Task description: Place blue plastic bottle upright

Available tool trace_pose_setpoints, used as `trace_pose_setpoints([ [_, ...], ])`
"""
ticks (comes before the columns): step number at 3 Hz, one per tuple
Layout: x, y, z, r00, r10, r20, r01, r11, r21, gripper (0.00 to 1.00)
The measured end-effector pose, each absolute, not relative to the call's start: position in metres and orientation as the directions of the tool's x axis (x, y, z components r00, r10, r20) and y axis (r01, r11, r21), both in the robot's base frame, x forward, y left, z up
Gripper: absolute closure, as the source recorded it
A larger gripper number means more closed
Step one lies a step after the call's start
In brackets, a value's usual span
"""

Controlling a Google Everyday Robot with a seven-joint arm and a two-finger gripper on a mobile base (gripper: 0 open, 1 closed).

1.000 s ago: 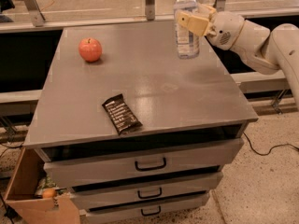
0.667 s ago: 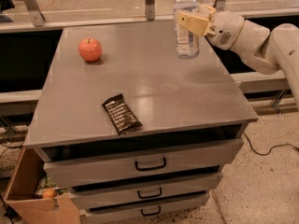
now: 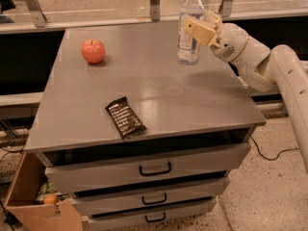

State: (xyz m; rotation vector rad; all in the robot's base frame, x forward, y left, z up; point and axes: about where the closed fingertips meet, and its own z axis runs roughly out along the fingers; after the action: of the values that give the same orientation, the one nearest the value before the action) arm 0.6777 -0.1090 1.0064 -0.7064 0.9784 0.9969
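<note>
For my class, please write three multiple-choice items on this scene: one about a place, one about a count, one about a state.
1. Where does the apple lie?
A. back left of the cabinet top
B. front right
C. inside a drawer

2. How many drawer handles show?
A. one
B. three
C. five

3. How is the bottle, with the gripper at it near the back right?
A. lying down
B. upright
C. upside down

Answers:
1 A, the apple sits near the far left corner.
2 B, one handle shows on each of three drawer fronts.
3 B, the bottle's white cap is on top.
</note>
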Motion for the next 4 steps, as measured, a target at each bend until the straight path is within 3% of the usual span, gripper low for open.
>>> trace_pose_setpoints([
  [2,0.657,-0.131,0.994,0.274,0.382,-0.882,-0.936,0.316,-0.154,1.00],
  [4,0.636,-0.166,0.978,0.274,0.477,-0.835,-0.943,0.304,-0.136,1.00],
])
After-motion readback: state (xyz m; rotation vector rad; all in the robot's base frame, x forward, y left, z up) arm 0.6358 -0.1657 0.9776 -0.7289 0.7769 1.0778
